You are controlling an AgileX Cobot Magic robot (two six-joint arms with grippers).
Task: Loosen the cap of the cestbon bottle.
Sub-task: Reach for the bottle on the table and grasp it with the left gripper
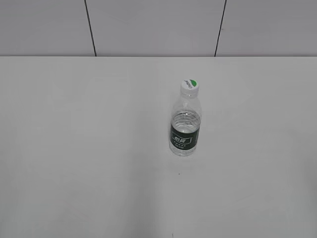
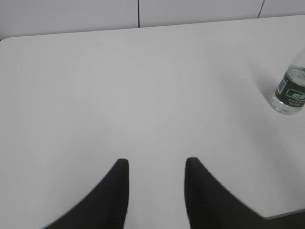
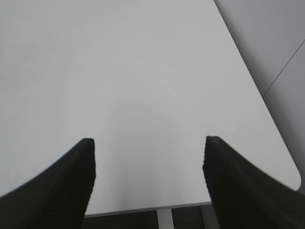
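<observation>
The cestbon bottle (image 1: pixel 185 126), clear with a dark green label, stands upright on the white table (image 1: pixel 89 148), right of the middle. Its white cap (image 1: pixel 189 86) with a green leaf mark sits on top. In the left wrist view the bottle's lower body (image 2: pixel 290 90) shows at the right edge, its cap cut off. My left gripper (image 2: pixel 156 164) is open and empty, high over bare table, far left of the bottle. My right gripper (image 3: pixel 148 143) is open and empty above the table's near edge; the bottle is out of its view. Neither gripper shows in the exterior view.
A white panelled wall (image 1: pixel 158 27) stands behind the table's far edge. The table's right edge and rounded near corner (image 3: pixel 293 179) show in the right wrist view, with a grey floor or wall beyond.
</observation>
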